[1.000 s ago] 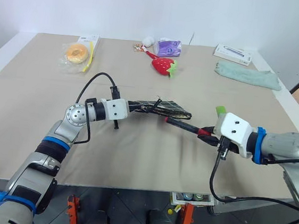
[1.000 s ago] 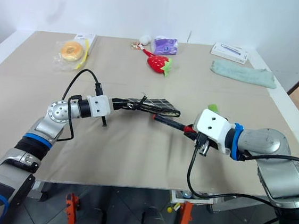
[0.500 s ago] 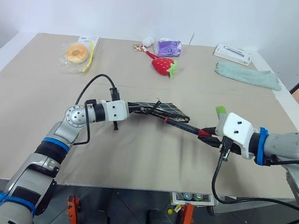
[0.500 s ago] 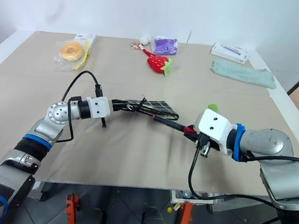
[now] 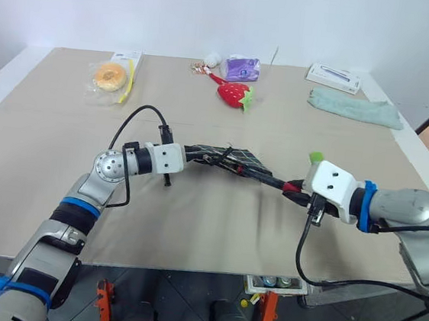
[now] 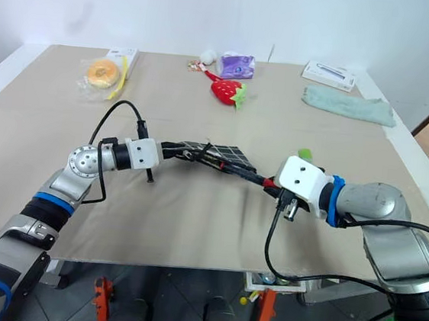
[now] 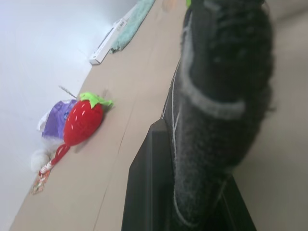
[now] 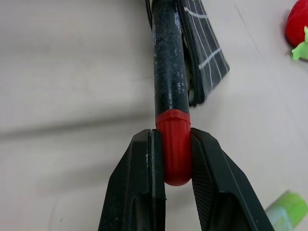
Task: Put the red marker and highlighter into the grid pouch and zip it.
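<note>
Marker going into the pouch mouth, highlighter waiting its turn.

You're working with the left hand [image 5: 192,155] clenched on the near edge of the grid pouch [image 5: 239,161], holding it just above the worktop [image 5: 192,227] with the mouth facing right. The right hand [image 8: 175,159] is gripping the red marker [image 8: 169,91] by its red cap, black barrel pointing left, tip at or just inside the pouch opening; I can't tell how deep. Aim the barrel between the two fabric layers, not against the outer face, and be pushing along the marker's own axis so the pouch isn't shoved sideways. Keep the left grip firm as counter-hold. Only let go once the cap is nearly at the mouth. The highlighter [image 5: 316,157] is lying on the worktop just behind the right hand.
</note>
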### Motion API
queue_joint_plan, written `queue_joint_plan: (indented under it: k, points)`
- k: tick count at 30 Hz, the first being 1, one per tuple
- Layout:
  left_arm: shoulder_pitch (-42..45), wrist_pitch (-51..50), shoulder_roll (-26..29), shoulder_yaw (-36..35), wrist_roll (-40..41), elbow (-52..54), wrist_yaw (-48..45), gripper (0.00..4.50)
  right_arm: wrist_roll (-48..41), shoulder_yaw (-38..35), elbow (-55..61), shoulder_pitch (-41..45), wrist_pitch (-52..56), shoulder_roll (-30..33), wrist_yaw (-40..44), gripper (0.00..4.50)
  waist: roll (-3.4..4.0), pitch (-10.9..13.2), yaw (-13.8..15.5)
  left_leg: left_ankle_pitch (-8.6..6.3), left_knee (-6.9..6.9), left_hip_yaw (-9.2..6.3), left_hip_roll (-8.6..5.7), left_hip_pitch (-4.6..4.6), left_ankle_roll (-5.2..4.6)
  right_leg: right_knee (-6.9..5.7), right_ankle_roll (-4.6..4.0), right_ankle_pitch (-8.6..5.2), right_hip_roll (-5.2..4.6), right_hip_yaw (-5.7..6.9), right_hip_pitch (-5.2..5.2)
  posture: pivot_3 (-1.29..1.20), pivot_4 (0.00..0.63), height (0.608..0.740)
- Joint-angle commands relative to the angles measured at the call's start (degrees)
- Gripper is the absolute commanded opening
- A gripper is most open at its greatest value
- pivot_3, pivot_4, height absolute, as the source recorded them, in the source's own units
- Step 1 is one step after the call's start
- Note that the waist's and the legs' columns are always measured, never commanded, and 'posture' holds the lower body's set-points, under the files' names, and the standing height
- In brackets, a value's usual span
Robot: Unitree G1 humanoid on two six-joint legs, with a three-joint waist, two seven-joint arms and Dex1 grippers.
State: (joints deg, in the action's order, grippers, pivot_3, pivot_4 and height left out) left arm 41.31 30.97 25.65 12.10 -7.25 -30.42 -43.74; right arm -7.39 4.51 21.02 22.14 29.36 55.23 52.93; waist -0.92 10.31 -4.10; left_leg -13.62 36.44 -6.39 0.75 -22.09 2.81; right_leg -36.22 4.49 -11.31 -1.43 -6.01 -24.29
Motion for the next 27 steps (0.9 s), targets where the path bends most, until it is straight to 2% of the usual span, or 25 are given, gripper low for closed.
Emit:
queue_joint_plan:
  k: [1, 11, 18, 21, 24, 27]
  points:
    - [-0.8, -1.1, -1.0, 0.4, 1.5, 4.6, -0.5, 0.00, 1.9, 1.3, 1.3, 2.5, 0.0, -1.7, -1.8, 0.45, 0.00, 0.0, 0.0, 0.00, 0.00, 0.00, 0.00, 0.00, 0.00, 0.00, 0.00, 0.00, 0.00, 0.00, 0.00, 0.00, 0.150, 0.740]
    - [-3.8, -7.3, -5.9, 3.1, 2.9, 12.8, -1.7, 0.00, 3.9, 6.3, 1.7, 9.5, 3.8, -7.7, -2.6, 0.45, 0.01, 0.0, 0.0, 0.01, 0.00, -0.01, 0.00, 0.01, 0.01, -0.02, -0.02, 0.01, 0.01, 0.00, 0.00, 0.00, 0.150, 0.740]
    - [-5.0, -10.9, -7.9, 3.6, 5.2, 16.5, -3.4, 0.00, 6.9, 9.8, 0.5, 12.5, 1.4, -10.1, -2.4, 0.45, 0.01, 0.0, 0.0, 0.01, 0.01, -0.01, -0.01, 0.01, 0.01, -0.02, -0.02, 0.02, 0.00, 0.00, 0.00, 0.00, 0.150, 0.740]
    - [-5.6, -12.3, -8.5, 3.7, 6.2, 17.8, -4.5, 0.00, 11.4, 12.2, -1.2, 13.6, -2.7, -10.8, -4.1, 0.45, 0.01, 0.0, 0.0, 0.01, 0.01, -0.02, 0.00, 0.01, 0.01, -0.02, -0.03, 0.02, 0.01, 0.02, 0.00, 0.00, 0.150, 0.740]
    - [-6.3, -12.2, -7.2, 3.4, 6.7, 18.5, -6.0, 0.00, 22.3, 15.6, -7.8, 13.5, -20.4, -5.0, -6.5, 0.45, 0.02, 0.0, 0.0, 0.01, 0.01, -0.01, 0.00, 0.02, 0.02, -0.02, -0.03, 0.02, 0.00, 0.02, 0.00, 0.00, 0.150, 0.740]
    - [-7.1, -12.3, -5.3, 2.9, 7.7, 18.3, -8.3, 0.00, 21.2, 12.6, -10.7, 13.8, -30.4, -5.3, -8.7, 0.45, 0.01, 0.0, 0.1, 0.02, 0.00, 0.03, -0.03, 0.01, 0.03, 0.00, 0.00, 0.00, -0.04, 0.00, 0.01, 0.00, 0.150, 0.740]
